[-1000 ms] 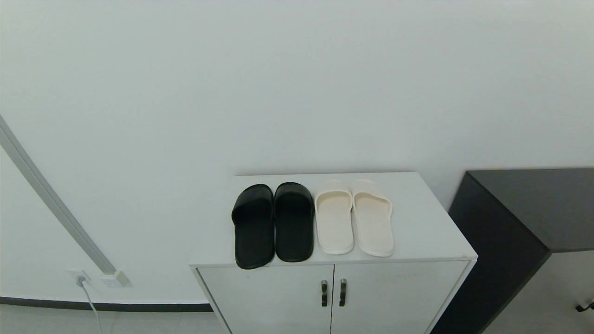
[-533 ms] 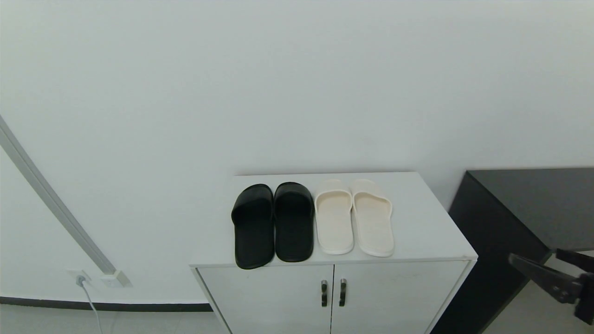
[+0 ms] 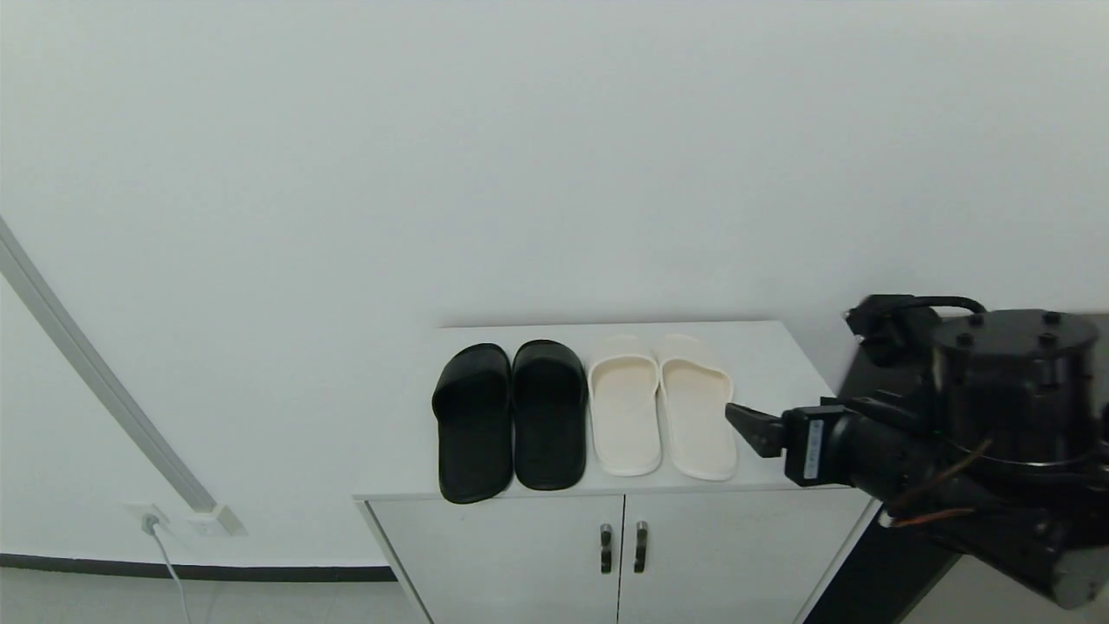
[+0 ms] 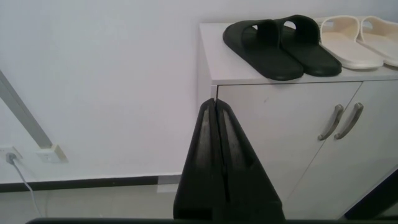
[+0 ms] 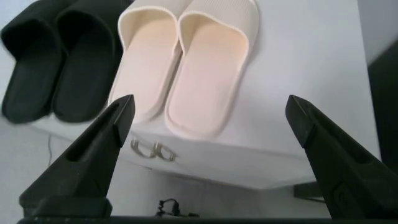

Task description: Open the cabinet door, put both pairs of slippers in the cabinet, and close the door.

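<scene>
Dark table (image 3: 871,581) just beside cabinet (image 3: 780,373) (right claw (image 3: 749,429) near cream slippers (image 3: 693,412))

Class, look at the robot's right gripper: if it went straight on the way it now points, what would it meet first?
The right gripper would probably meet the outer cream rubber slipper on the white cabinet top first; its open jaws point at it, though depth is unclear.

wall (image 3: 554,156): plain white | duct (image 3: 95,373): grey, slanting | socket (image 3: 149,520): low, cable (image 3: 171,572) plugged | skirting (image 3: 199,572): dark | right: black furniture (image 3: 866,581)
</scene>
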`<state>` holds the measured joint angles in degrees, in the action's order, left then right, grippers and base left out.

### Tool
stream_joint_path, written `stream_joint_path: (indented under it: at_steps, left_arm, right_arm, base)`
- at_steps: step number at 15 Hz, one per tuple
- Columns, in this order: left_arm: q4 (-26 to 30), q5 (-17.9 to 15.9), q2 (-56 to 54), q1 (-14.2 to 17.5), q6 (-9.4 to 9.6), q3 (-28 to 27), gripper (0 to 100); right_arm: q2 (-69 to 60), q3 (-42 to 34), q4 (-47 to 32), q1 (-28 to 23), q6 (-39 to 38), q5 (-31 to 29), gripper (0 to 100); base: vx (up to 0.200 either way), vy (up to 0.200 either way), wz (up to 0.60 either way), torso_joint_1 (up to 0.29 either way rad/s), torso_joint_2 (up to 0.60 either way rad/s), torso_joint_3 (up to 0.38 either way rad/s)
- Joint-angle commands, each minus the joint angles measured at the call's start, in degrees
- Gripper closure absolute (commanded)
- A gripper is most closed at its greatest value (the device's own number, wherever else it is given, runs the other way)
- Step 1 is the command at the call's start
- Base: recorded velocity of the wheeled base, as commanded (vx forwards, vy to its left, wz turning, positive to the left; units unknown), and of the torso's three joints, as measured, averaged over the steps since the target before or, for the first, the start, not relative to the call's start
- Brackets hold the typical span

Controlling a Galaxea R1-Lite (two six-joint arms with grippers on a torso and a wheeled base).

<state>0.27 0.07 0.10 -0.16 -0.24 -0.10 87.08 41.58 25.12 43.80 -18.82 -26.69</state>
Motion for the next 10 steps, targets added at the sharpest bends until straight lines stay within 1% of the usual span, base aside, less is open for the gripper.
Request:
stream_joint_path:
  at_steps: [1, 2, 5, 8, 10]
  left_arm:
    - [0.00, 0.01, -0.01, -0.02, 0.07, 0.01, 100]
    - [0.00, 0.01, -0.01, -0.02, 0.07, 0.01, 100]
    - [0.00, 0.01, -0.01, -0.02, 0.07, 0.01, 100]
    - [0.00, 0.01, -0.01, -0.02, 0.07, 0.01, 100]
    - [0.00, 0.01, -0.01, -0.02, 0.07, 0.01, 100]
  right_arm:
    - [11.27, 7.55, 0.10, 1.90, -0.25, -2.93, 0]
    - [13.47, 9.39, 0.45, 2.25, -0.25, -3.90, 0]
    - [23.75, 18.18, 3.88, 3.66, 0.01, -10.23, 0]
    - [31.57, 24.95, 5.72, 2.96, 0.01, -11.72, 0]
    - [35.00, 27.76, 6.87, 2.17, 0.10, -13.92, 0]
  base:
    - [0.000, 0.000, 0.00, 0.000, 0.00, 0.000]
    - [0.000, 0.000, 0.00, 0.000, 0.00, 0.000]
    - [0.000, 0.000, 0.00, 0.000, 0.00, 0.000]
    - [0.000, 0.000, 0.00, 0.000, 0.00, 0.000]
    - [0.000, 0.000, 0.00, 0.000, 0.00, 0.000]
